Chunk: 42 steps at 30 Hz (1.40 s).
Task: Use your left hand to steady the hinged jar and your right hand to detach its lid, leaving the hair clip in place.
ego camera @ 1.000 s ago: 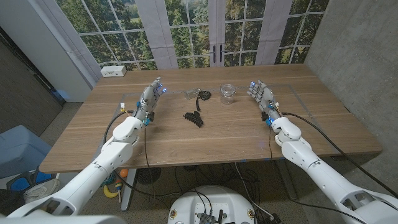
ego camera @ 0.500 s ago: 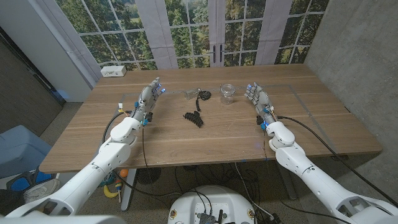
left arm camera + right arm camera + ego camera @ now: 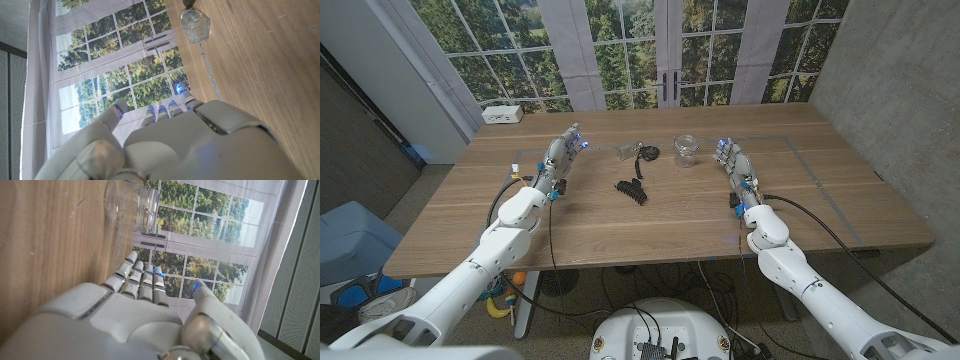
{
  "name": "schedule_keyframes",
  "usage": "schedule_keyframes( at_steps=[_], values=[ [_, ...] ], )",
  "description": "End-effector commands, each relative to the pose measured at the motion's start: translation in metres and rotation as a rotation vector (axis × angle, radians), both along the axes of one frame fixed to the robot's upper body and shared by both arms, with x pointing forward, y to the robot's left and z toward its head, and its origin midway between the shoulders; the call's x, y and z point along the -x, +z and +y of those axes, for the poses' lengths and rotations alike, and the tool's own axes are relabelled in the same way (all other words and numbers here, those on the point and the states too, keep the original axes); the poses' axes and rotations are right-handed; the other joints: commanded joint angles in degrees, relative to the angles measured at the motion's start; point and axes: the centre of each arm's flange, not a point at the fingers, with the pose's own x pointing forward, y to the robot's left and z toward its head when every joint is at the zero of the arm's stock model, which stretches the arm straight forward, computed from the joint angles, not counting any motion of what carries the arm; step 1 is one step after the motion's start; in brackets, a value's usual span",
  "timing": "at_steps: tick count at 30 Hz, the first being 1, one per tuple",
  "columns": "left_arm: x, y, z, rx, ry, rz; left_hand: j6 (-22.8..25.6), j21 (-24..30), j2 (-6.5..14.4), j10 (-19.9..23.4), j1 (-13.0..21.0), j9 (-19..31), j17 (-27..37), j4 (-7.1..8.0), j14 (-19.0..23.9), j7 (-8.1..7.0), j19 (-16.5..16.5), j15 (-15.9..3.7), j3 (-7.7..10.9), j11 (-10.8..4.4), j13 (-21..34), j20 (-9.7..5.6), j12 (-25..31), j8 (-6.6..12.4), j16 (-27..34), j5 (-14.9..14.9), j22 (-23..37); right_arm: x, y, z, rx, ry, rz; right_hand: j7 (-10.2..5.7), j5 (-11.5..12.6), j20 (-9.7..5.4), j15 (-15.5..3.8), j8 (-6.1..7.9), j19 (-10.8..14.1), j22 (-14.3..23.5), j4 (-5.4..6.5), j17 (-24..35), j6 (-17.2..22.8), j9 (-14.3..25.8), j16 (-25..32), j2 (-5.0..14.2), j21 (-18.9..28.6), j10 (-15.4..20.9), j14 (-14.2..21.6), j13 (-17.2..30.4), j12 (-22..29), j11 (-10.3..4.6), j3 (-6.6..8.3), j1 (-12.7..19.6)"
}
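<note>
**Head view: both hands empty, jar not yet steadied**

Head view, read from the left: the left hand (image 3: 563, 156) is near the far left part of the table (image 3: 620, 232), its fingers stretched out and nothing in them. It is well apart from the jar. Nearer the middle, the black hair clip (image 3: 631, 190) lies on the wood. Just beyond it is a small clear piece with dark wire (image 3: 636, 152), which may be the lid and its hinge, though I cannot tell. The clear glass jar (image 3: 687, 150) stands to the right of both, touching neither. The right hand (image 3: 730, 160) is just beside the jar, also released and holding nothing.

The step in hand looks like the approach. To do it well, the left hand should pass beyond the hair clip rather than over it, so the clip is not swept aside. It should then take the jar low around its body. Only once the jar is firmly braced should the right hand work at the wire hinge. Glass is slick, so a loose hold invites tipping.
</note>
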Motion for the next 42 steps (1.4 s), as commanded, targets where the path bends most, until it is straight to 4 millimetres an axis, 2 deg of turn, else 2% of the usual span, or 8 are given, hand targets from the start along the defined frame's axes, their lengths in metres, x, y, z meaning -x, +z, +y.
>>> schedule_keyframes(
  at_steps=[1,4,7,15,19,25,35,42],
  values=[
    [0.005,0.002,-0.006,-0.015,-0.008,-0.011,-0.1,-0.1,1.7,0.0,-0.2,0.3,0.1,-0.53,0.2,-0.13,0.3,-0.64,0.19,-0.14,0.2,-1.11,0.4,0.30,0.0,0.3,0.3,0.007,-0.007,0.000,0.083,-0.029,0.021,0.64,-0.2,0.52,0.67,-0.13,0.7,0.1,-3.08,-0.9,-0.9,0.1,-0.1,-1.90,-1.0,-0.8,-0.3,0.0,-0.2,0.18,0.17,2.9],
    [0.007,0.002,-0.008,-0.017,-0.009,-0.014,0.0,-0.1,1.8,0.1,-0.3,0.3,0.1,-0.60,0.3,-0.06,0.4,-0.61,0.21,-0.14,0.2,-1.08,0.5,0.34,0.0,0.3,0.3,0.006,-0.007,-0.002,0.128,-0.029,0.039,0.73,-0.3,0.62,0.98,-0.37,0.7,0.1,-4.39,-1.3,-1.8,0.1,-0.3,-2.68,-1.6,-1.5,-0.5,-0.1,-0.4,0.05,0.07,3.7],
    [0.008,0.002,-0.010,-0.022,-0.012,-0.015,0.0,-0.1,1.8,0.1,-0.4,0.3,0.1,-0.68,0.3,-0.05,0.6,-0.65,0.22,-0.15,0.2,-1.05,0.5,0.34,0.0,0.3,0.3,0.005,-0.008,-0.004,0.171,-0.046,0.053,1.06,-0.5,2.30,1.64,-0.48,0.7,0.2,-5.89,-2.0,-2.9,0.1,-0.6,-4.85,-2.4,-2.3,-1.2,-0.1,-0.5,0.45,-0.92,3.8],
    [0.008,0.003,-0.012,-0.029,-0.019,-0.014,0.1,-0.2,1.8,0.3,-0.5,0.3,0.1,-0.87,0.5,0.00,1.1,-0.66,0.26,-0.20,0.2,-1.05,0.5,0.36,0.1,0.3,0.3,0.004,-0.011,-0.003,0.308,-0.207,0.034,0.66,0.2,3.38,1.42,-0.66,-1.7,0.3,-6.05,-2.7,-5.8,0.2,-1.2,-8.89,-5.0,-3.9,-3.4,-0.1,-0.6,0.45,-4.12,0.8],
    [0.007,0.004,-0.012,-0.028,-0.021,-0.014,0.1,-0.2,1.8,0.2,-0.5,0.3,0.0,-0.96,0.5,0.01,1.2,-0.66,0.29,-0.21,0.2,-1.03,0.5,0.35,0.0,0.3,0.3,0.003,-0.012,0.001,0.377,-0.293,0.014,0.01,1.0,2.90,1.08,-0.53,-3.3,0.3,-5.03,-3.0,-6.6,0.2,-1.6,-9.61,-6.6,-5.5,-5.7,0.0,-0.8,-0.09,-5.76,-1.9],
    [0.004,0.004,-0.011,-0.028,-0.028,-0.008,0.1,-0.3,1.8,0.3,-0.6,0.3,0.0,-1.08,0.7,0.05,1.4,-0.76,0.31,-0.20,0.2,-1.03,0.5,0.34,0.1,0.3,0.3,-0.004,-0.012,0.005,0.461,-0.375,-0.005,-0.16,1.5,2.09,0.78,-0.93,-3.4,0.3,-4.91,-3.4,-8.7,0.2,-1.8,-9.68,-7.4,-7.1,-7.3,-0.1,-1.0,-0.20,-6.32,-2.4],
    [0.002,0.004,-0.007,-0.025,-0.028,-0.005,0.2,-0.5,1.8,0.6,-0.8,0.3,0.1,-1.22,1.1,0.18,1.8,-0.60,0.37,-0.07,0.2,-0.80,0.6,0.36,0.2,0.3,0.3,-0.017,-0.011,0.011,0.530,-0.402,-0.006,0.50,3.0,-0.12,0.36,-1.17,-1.2,0.3,-6.61,-4.9,-14.2,0.3,-1.7,-10.64,-8.3,-11.4,-8.4,0.0,-1.2,-0.73,-6.82,-0.4],
    [0.001,0.004,-0.006,-0.024,-0.027,-0.003,0.3,-0.5,1.9,0.7,-0.9,0.3,0.1,-1.23,1.2,0.26,2.1,-0.54,0.41,-0.01,0.2,-0.80,0.6,0.37,0.2,0.3,0.3,-0.019,-0.008,0.018,0.586,-0.472,-0.029,0.73,3.8,0.38,0.48,-0.70,0.0,0.2,-8.19,-5.7,-15.6,0.3,-1.7,-12.87,-8.8,-12.5,-8.8,0.0,-0.9,-0.66,-7.41,1.8]
  ],
)
